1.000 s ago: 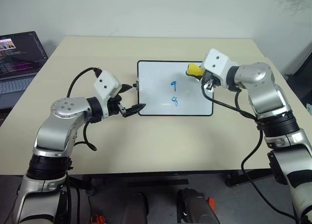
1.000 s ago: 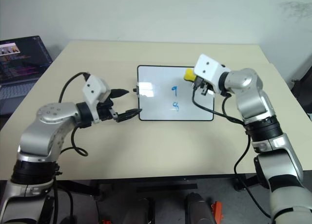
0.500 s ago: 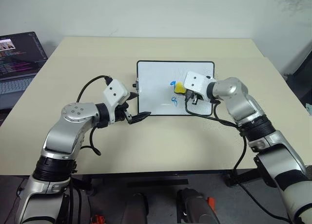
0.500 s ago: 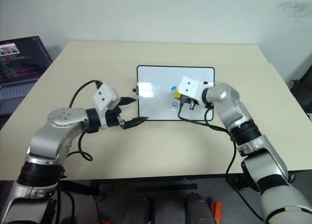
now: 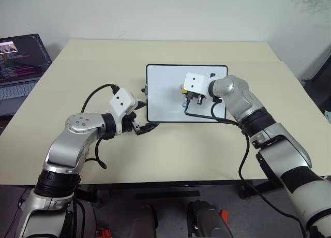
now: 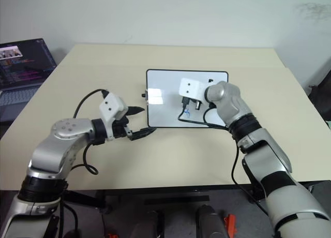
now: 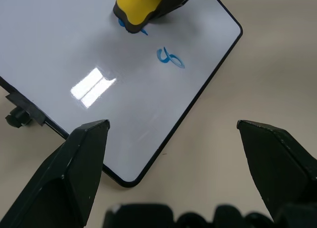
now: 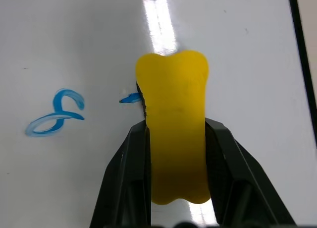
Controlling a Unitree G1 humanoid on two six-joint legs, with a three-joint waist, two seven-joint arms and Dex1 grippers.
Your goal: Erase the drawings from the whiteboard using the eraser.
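Left of centre in the head views, the left gripper (image 5: 143,120) hangs with its fingers spread wide and nothing between them, just off the lower-left corner of the whiteboard (image 5: 160,106); whether it touches the frame I cannot tell. The board lies flat on the table (image 5: 77,62) at mid-frame, its long side running left to right across the picture, black side knobs on its left edge. Right of centre, the right gripper (image 8: 173,134) is clamped on the yellow eraser (image 8: 174,139), one finger on each long flank. The eraser sits over the middle of the board, its dark underside apparently down on the white surface, its long axis in line with the fingers and its free end pointing away from the wrist. The step in hand looks like the wiping itself: one of the drawings is partly covered, a short blue tail (image 8: 130,98) showing just beside the eraser, while a whole blue squiggle (image 8: 54,113) remains near it, apart from the eraser. Next move, as I judge it: keep the eraser pressed down and sweep sideways across the tail, then over the remaining squiggle.
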